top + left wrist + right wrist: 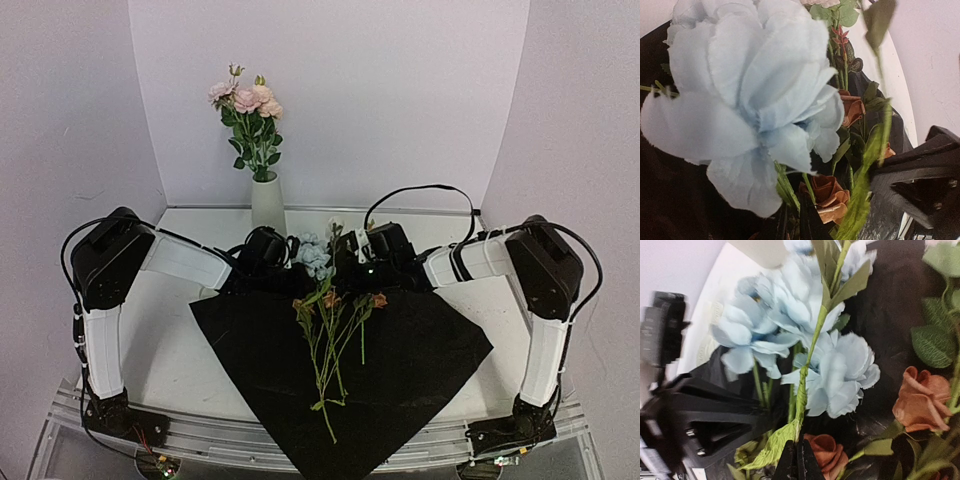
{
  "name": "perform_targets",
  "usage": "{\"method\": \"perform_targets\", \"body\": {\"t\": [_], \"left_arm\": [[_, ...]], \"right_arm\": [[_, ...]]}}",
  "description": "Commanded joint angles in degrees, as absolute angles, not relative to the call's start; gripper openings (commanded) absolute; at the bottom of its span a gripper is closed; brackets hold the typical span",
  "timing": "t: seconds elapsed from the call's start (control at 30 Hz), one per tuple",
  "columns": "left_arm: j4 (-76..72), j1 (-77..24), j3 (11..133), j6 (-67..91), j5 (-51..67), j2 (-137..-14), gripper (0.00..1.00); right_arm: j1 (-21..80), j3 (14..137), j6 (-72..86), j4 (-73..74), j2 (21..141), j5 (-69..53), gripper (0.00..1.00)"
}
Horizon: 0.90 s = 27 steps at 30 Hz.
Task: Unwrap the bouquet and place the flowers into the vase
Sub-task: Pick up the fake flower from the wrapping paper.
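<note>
The desk (pixel 170 350) is white and bare along its left side. A black wrapping sheet (pixel 420 350) lies spread flat across the middle of it, set like a diamond. One corner reaches toward the right, and the nearest corner hangs over the metal rail (pixel 230 430) along the near edge. At the far edge, a little left of centre, a slim white vase (pixel 268 205) stands upright on the desk, beyond the sheet. The two arm bases (pixel 120 415) sit at either end of the rail.
</note>
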<state>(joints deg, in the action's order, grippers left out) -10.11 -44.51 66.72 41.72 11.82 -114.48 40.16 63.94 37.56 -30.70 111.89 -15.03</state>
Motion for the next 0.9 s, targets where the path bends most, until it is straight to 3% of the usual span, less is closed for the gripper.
{"method": "perform_targets", "body": {"t": [0.0,0.87], "left_arm": [[-11.8,-44.3,67.4,40.4,11.5,-114.5,0.12],[-11.9,-44.4,69.6,40.6,14.2,-117.2,0.14]], "right_arm": [[39.9,61.7,37.8,-30.8,104.6,-12.0,0.00],[39.9,51.7,28.3,-38.6,79.7,-11.5,0.00]]}}
